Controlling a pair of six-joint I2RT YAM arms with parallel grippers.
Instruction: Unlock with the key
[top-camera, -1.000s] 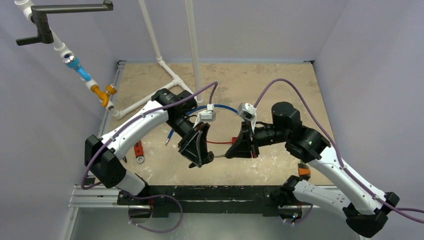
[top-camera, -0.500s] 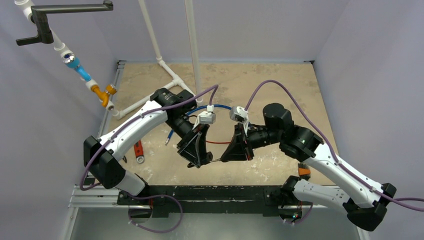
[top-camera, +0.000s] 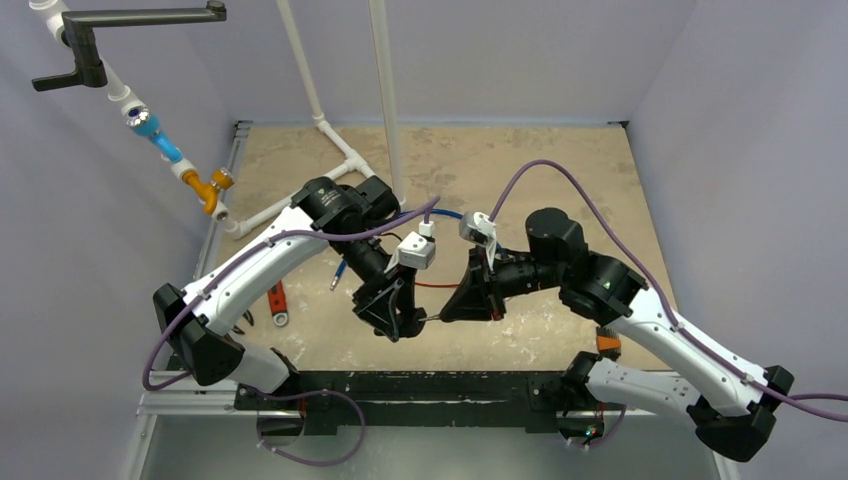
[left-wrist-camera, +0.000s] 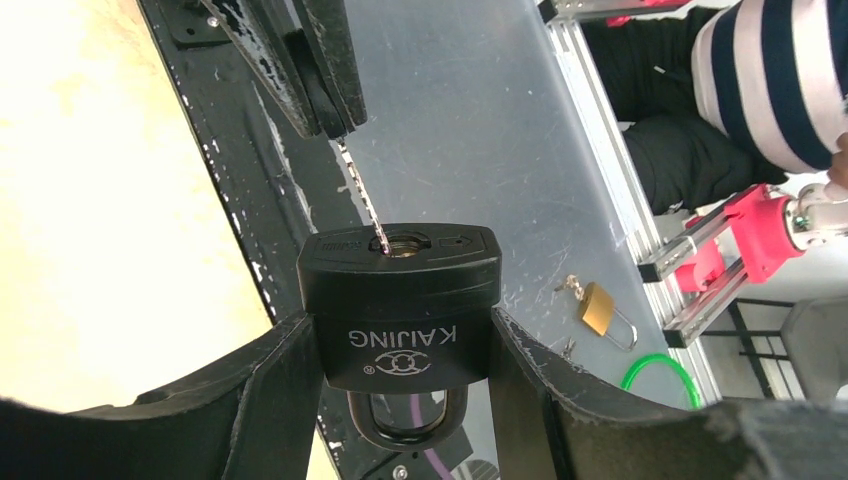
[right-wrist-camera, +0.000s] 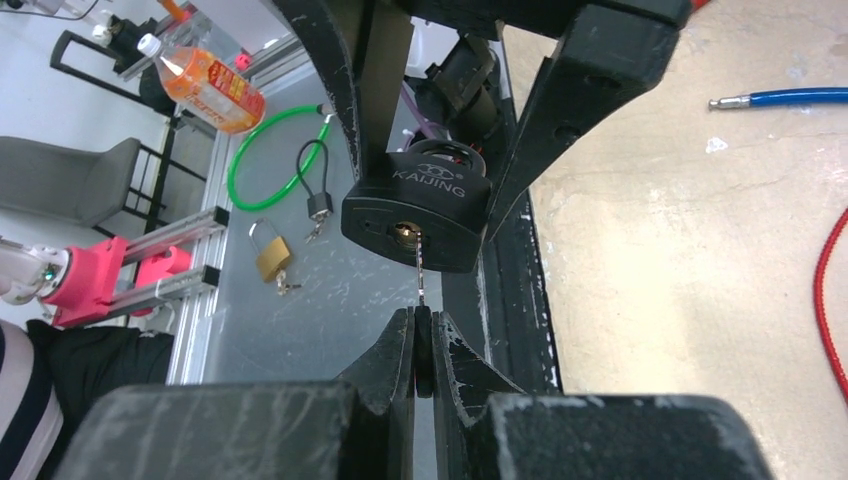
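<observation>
Your right fingers (right-wrist-camera: 395, 360), pinching the key (right-wrist-camera: 420, 272), have moved in to the padlock (left-wrist-camera: 400, 300) squeezed in your left fingers (left-wrist-camera: 265, 385) above the bench (top-camera: 520, 170) edge, so the key tip now touches the keyhole (right-wrist-camera: 404, 234), ready to push in.

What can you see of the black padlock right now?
The padlock is a matte black, plastic-looking block with white KAIJING lettering and a logo. The left fingers clamp its sides, its brass-coloured keyway facing the right fingers, its dark shackle pointing away with both legs apparently seated. The key, pinched in those fingers, has its tip at the keyway.
</observation>
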